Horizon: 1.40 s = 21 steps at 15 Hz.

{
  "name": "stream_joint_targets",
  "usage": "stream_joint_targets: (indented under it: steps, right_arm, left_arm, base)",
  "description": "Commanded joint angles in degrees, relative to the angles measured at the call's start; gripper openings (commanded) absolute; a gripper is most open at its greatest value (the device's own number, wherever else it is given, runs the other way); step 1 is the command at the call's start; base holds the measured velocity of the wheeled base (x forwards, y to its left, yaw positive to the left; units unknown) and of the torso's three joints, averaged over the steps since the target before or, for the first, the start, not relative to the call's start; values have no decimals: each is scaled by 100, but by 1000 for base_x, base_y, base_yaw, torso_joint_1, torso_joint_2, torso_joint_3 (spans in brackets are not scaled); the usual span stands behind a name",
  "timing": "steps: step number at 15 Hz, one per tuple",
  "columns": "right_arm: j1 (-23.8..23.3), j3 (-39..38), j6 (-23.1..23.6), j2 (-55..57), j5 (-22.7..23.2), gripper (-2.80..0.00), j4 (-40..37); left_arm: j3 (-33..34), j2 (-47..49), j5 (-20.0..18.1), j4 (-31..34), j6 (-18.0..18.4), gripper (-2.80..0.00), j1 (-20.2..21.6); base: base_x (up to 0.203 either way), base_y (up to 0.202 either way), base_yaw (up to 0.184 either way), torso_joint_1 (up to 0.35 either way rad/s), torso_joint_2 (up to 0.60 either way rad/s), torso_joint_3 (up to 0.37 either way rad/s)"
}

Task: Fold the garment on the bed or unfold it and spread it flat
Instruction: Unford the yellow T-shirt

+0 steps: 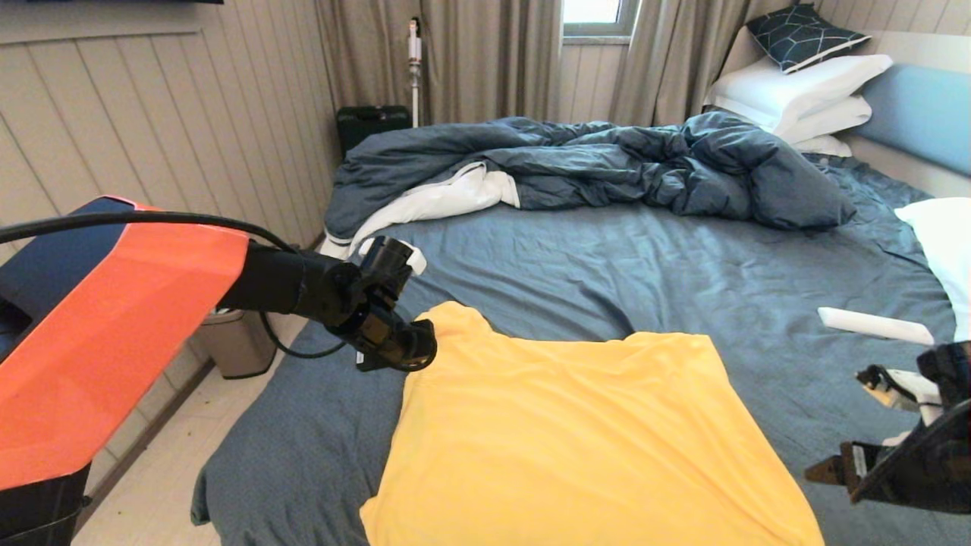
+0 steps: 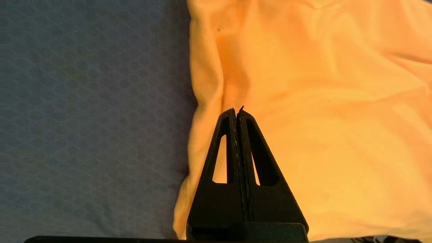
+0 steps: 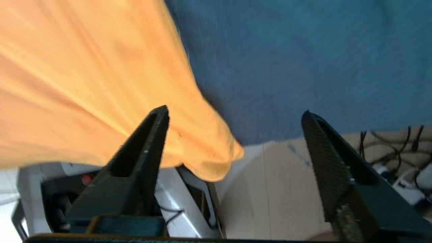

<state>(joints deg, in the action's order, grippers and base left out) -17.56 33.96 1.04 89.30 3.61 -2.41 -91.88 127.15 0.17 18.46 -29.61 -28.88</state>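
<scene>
**Yellow T-shirt on the near bed, left pincer pinched shut at its edge**

Clutter first, left to right in the head view: a small bin (image 1: 237,341) on the floor by the panelled wall, a dark case (image 1: 372,125) under the curtains, one rumpled dark blue duvet (image 1: 607,163) heaped across the far part of the bed (image 1: 683,280), three stacked white pillows (image 1: 804,95) with one patterned dark cushion (image 1: 802,34) on top, another white pillow (image 1: 944,243) at the right edge, and a white flat object (image 1: 872,324) on the sheet. None of these lies on the garment.

One T-shirt (image 1: 576,440) lies on the slate-blue sheet at the near edge, its long axis running from the far left sleeve corner toward the near edge, where the fabric hangs over the bed's edge.

The left gripper (image 2: 237,111) sits at the shirt's left side, fingers pressed together over a raised fold; whether cloth is pinched between them cannot be told. The right gripper (image 3: 236,116) hangs past the shirt's near right corner, fingers spread wide, holding nothing.
</scene>
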Motion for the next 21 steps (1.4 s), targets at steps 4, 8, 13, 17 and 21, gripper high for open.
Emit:
stream_joint_targets:
  steps: [4, 8, 13, 17, 21]
  right_arm:
    - [62, 1269, -369, 487, 119, 0, 4]
    - [269, 2427, -882, 1396, 419, -280, -60]
    - [317, 3456, -1367, 2474, 825, -280, -119]
    - [348, 3995, -1542, 2953, 855, -280, -178]
    - [516, 4670, -1672, 3366, 848, -280, -379]
  left_arm:
    - [-260, 29, 1, -27, -18, -280, 216]
    - [-336, 27, 44, -18, 13, -280, 248]
    - [-591, 264, 54, -53, 42, -280, 309]
    - [-1003, 501, 0, 92, 71, -280, 469]
    - [-1721, 928, -2, 509, 85, -280, 559]
  base:
    - [0, 0, 0, 0, 0, 0]
    - [0, 0, 0, 0, 0, 0]
    - [0, 0, 0, 0, 0, 0]
    - [0, 0, 0, 0, 0, 0]
    - [0, 0, 0, 0, 0, 0]
